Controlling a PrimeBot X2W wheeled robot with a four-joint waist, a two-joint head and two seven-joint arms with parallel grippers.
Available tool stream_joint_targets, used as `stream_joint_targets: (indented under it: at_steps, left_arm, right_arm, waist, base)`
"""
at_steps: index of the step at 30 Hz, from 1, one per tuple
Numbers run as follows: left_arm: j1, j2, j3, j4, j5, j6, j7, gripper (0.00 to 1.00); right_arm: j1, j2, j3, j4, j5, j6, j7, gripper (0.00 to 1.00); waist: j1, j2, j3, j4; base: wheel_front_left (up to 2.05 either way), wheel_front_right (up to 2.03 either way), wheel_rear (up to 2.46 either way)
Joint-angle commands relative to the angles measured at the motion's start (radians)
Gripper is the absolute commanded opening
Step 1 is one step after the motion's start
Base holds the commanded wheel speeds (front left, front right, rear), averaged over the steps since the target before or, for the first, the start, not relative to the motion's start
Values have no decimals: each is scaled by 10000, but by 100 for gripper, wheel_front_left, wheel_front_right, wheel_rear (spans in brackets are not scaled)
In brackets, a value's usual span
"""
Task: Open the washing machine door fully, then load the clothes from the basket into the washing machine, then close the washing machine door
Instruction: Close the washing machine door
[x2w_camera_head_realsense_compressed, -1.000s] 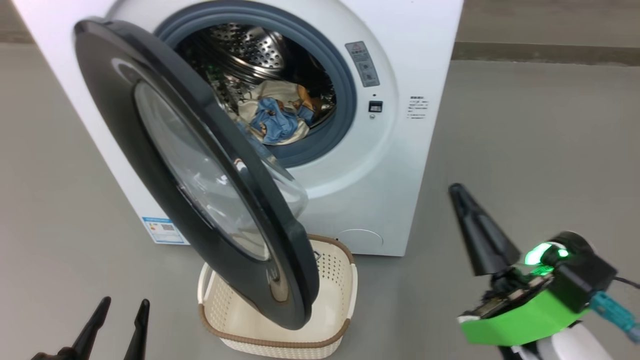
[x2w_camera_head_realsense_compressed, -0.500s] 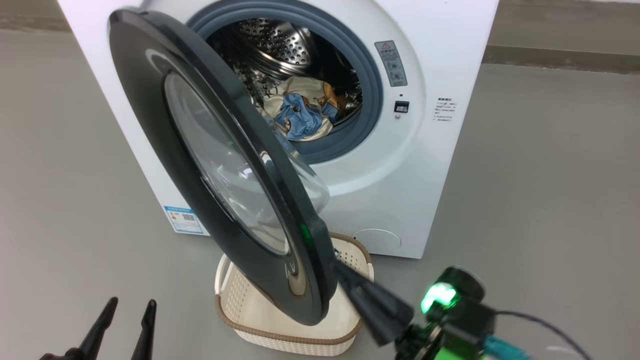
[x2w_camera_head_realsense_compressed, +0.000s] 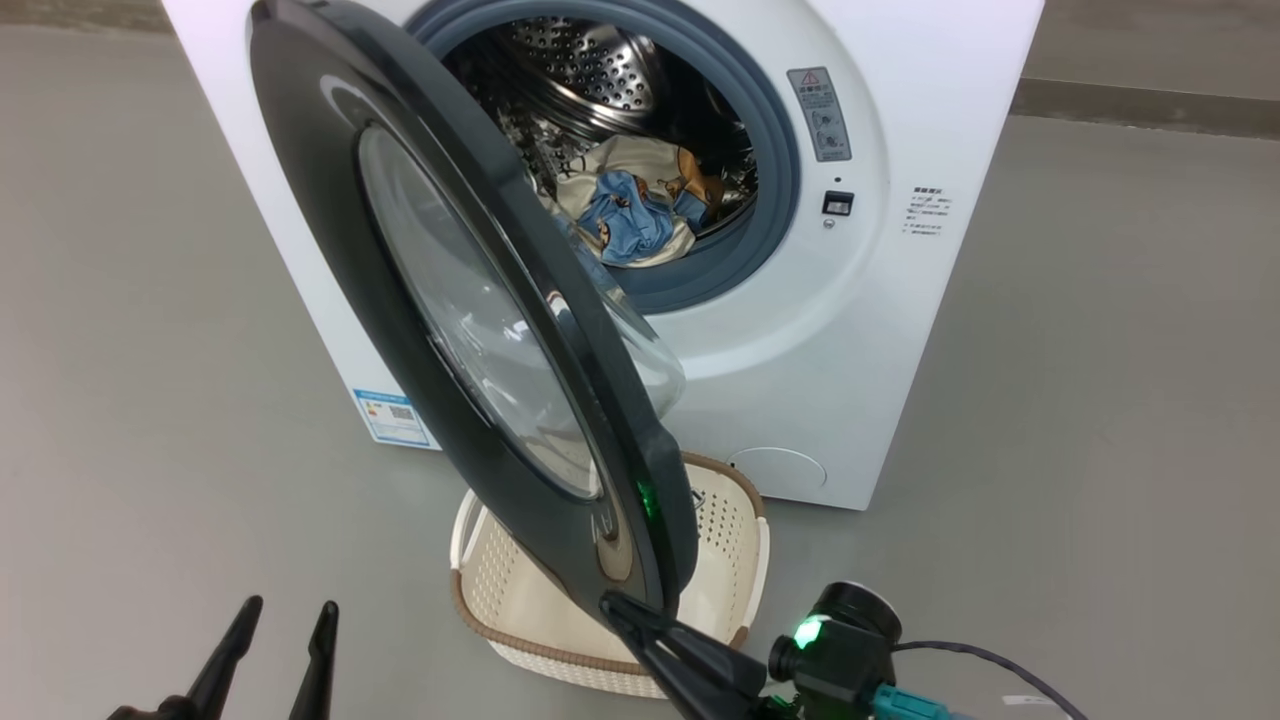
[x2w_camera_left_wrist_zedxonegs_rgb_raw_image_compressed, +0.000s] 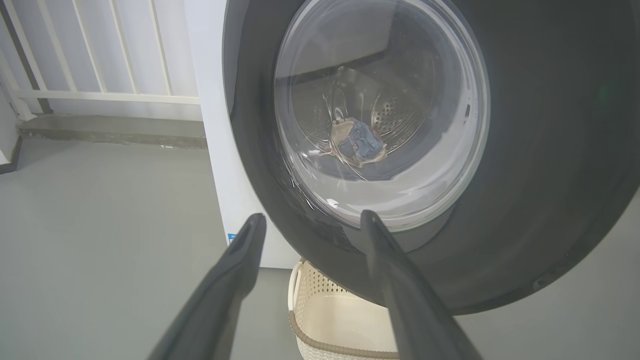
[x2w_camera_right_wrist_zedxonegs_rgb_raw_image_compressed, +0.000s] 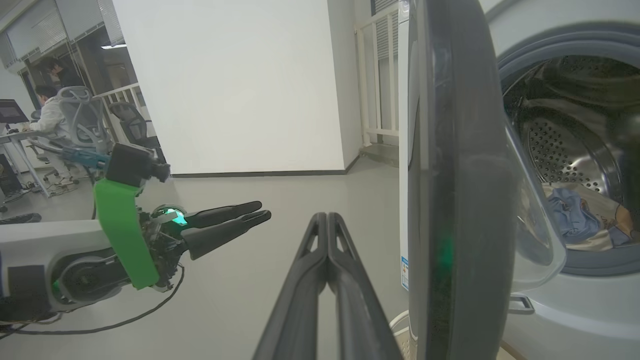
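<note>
Swings right gripper (x2w_camera_head_realsense_compressed: 612, 603), fingers together, over to lower rim of washing machine door (x2w_camera_head_realsense_compressed: 330, 250); holds left gripper (x2w_camera_head_realsense_compressed: 291, 603) spread.

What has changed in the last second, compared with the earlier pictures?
The shut right hand swung down and left, to the lower edge of the washing machine door; contact is unclear. Nothing gripped or released. The view also shifted. Unchanged: door half open, clothes in the washing machine, basket below, left hand open.
</note>
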Motion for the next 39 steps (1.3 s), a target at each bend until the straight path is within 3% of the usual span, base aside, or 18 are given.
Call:
stream_joint_targets:
  at_steps: [1,15,39]
  left_arm:
    - [-519,142,341,-182,18,6,-93,100]
    - [-788,18,152,-153,-50,6,-93,100]
    - [-1520,-227,93,-412,-17,6,-93,100]
  right_arm:
    - [-316,151,145,-110,203,44,-80,0]
    - [-781,448,84,1308,329,44,-80,0]
    - [-1572,427,-1736,1309,-125,44,-80,0]
  waist:
    - [0,0,31,42]
    - [0,0,337,358]
    - [0,0,1453,231]
  base:
    - [0,0,0]
    - [0,0,0]
    - [0,0,0]
